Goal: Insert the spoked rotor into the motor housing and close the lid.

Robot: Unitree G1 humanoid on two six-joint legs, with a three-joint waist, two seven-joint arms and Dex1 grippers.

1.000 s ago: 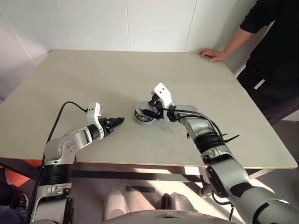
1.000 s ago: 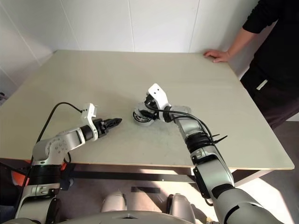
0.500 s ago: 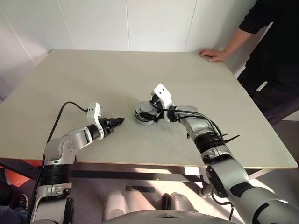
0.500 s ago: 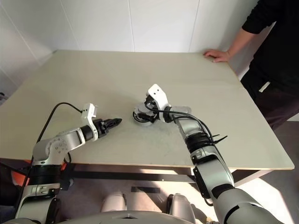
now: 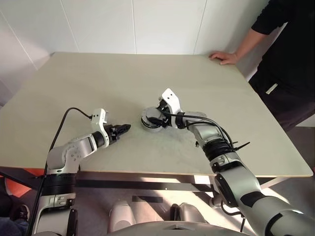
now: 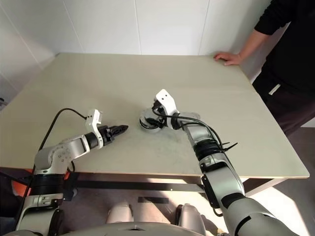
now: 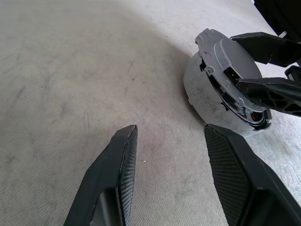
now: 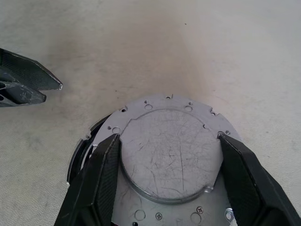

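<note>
Nearest to us, our left pincer (image 5: pixel 123 129) hovers just above the worktop (image 5: pixel 98 83), its two black fingers spread apart with nothing between them; its tips point toward the motor housing (image 7: pixel 207 101), which stands near but clear of them.

A little farther out, around the middle of the worktop, the motor housing sits as a short round cylinder with a pale outer wall. The lid (image 8: pixel 170 149) lies on top of it, plain silver-grey face up, scratched, with small holes around its flange. In our left wrist view the lid seems to sit slightly askew, a dark gap showing along one edge; whether it is fully seated we cannot tell.

Our right pincer (image 8: pixel 169 162) reaches over the housing from the right, its fingers spread wide on either side of the lid's raised centre, right at its rim; whether they press on it we cannot tell.

At the far right corner, a person's hand (image 5: pixel 224 58) rests on the worktop edge.
</note>
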